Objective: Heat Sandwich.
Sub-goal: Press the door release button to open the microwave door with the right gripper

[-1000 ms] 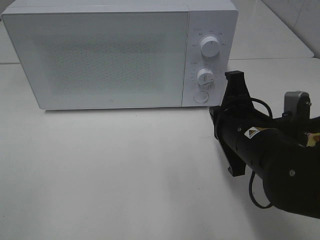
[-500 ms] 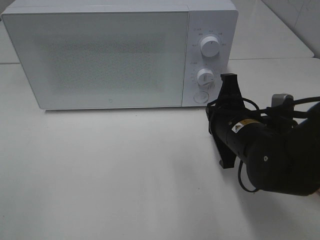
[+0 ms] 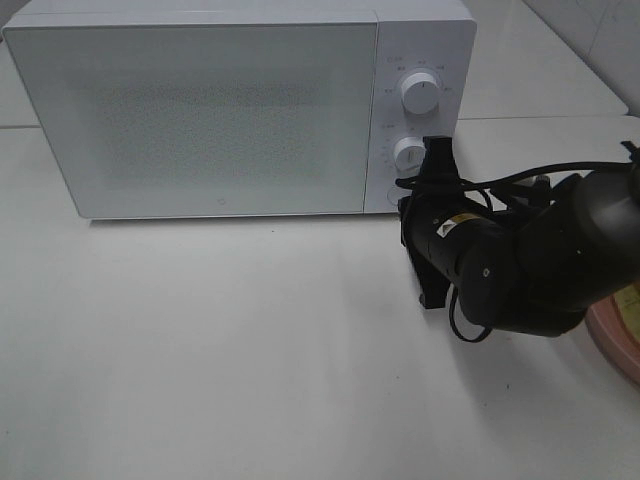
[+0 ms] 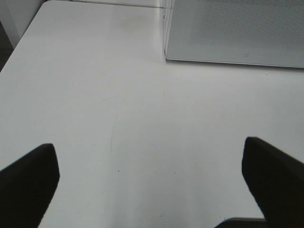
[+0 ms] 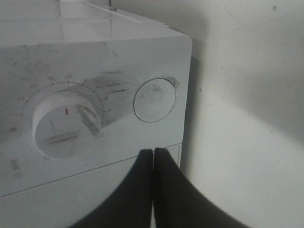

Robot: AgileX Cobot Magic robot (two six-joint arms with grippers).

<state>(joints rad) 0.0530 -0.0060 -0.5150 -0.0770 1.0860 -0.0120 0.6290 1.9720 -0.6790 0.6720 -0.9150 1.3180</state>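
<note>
A white microwave (image 3: 200, 110) stands at the back of the table with its door closed. My right gripper (image 3: 407, 203) is shut and empty, its tip right in front of the round button (image 5: 154, 99) under the lower dial (image 5: 66, 124). In the right wrist view the closed fingertips (image 5: 153, 156) sit just short of that button. The sandwich is almost wholly hidden behind my right arm. Only a pale sliver (image 3: 633, 300) shows on the pink plate (image 3: 612, 335). My left gripper (image 4: 152, 190) hangs open over bare table, left of the microwave.
The upper dial (image 3: 419, 94) and lower dial (image 3: 410, 152) sit on the microwave's right panel. The white table (image 3: 220, 350) spreads in front of the microwave. The pink plate lies at the table's right edge, under my right arm.
My right arm has swung left and toward the microwave's control panel, bringing the shut tip up to the round button and uncovering the pink plate's rim. The left gripper has stayed open.
</note>
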